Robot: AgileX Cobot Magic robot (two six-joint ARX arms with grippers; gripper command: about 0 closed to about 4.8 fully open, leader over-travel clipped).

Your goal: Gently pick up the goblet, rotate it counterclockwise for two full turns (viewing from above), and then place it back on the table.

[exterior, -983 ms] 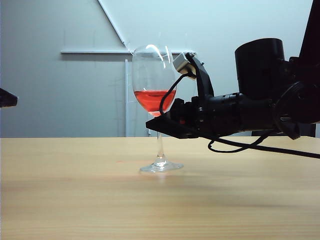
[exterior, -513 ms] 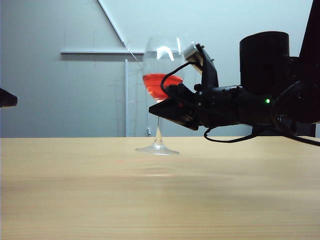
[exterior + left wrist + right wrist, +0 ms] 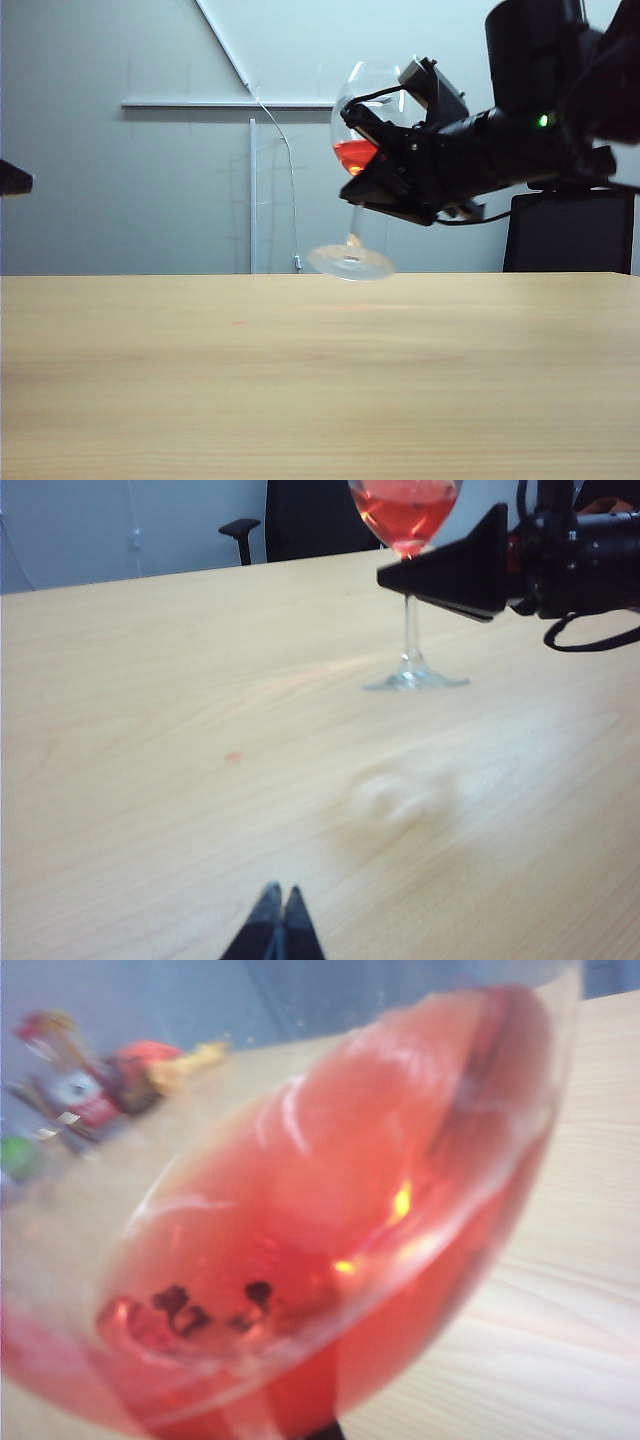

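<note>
Two jaws of the right gripper (image 3: 372, 178) are pinching the goblet (image 3: 357, 150), seemingly tilting, above the table (image 3: 320, 380). Left gripper (image 3: 277, 920) is sitting with jaws pressed together, well apart.

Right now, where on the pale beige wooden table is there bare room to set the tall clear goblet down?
All the visible table is bare, from beside the shut left gripper across to under the right gripper. Only the air at right is crowded: that gripper holds the tilted goblet there.

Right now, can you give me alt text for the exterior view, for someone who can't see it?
The right gripper, reaching in from the right, holds the goblet by its stem, lifted clear of the table and tilted. Red liquid sits in the lower bowl; the foot hangs above the pale wood.
</note>
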